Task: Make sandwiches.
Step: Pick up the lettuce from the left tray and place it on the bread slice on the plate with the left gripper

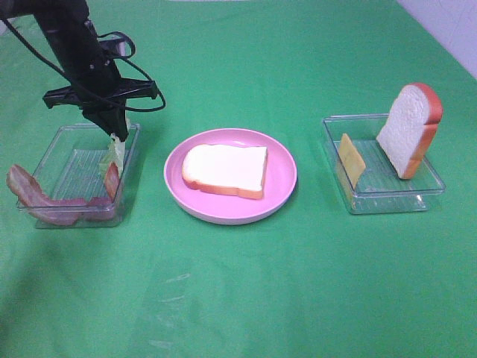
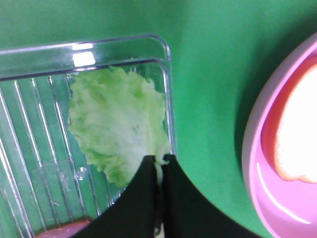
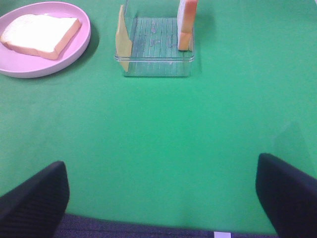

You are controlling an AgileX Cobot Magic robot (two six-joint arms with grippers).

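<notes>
My left gripper (image 1: 113, 131) reaches down into the left clear tray (image 1: 63, 138), shut on the edge of the pale green lettuce (image 1: 113, 154). In the left wrist view the black fingertips of the left gripper (image 2: 159, 159) pinch the lettuce (image 2: 116, 129) near the tray wall. Bacon strips (image 1: 33, 192) lie in the same tray. One bread slice (image 1: 226, 170) lies flat on the pink plate (image 1: 283, 183). A cheese square (image 1: 352, 158) and a second bread slice (image 1: 410, 128) lean upright in the right tray (image 1: 387, 201). My right gripper (image 3: 161, 198) hovers open over bare cloth, well back from that tray (image 3: 156, 67).
Green cloth covers the whole table. The pink plate (image 2: 257, 173) sits just beside the left tray's wall (image 2: 167, 74). A pale wall edge shows at the far right corner (image 1: 455, 30). Black cables trail from the left arm (image 1: 127, 45).
</notes>
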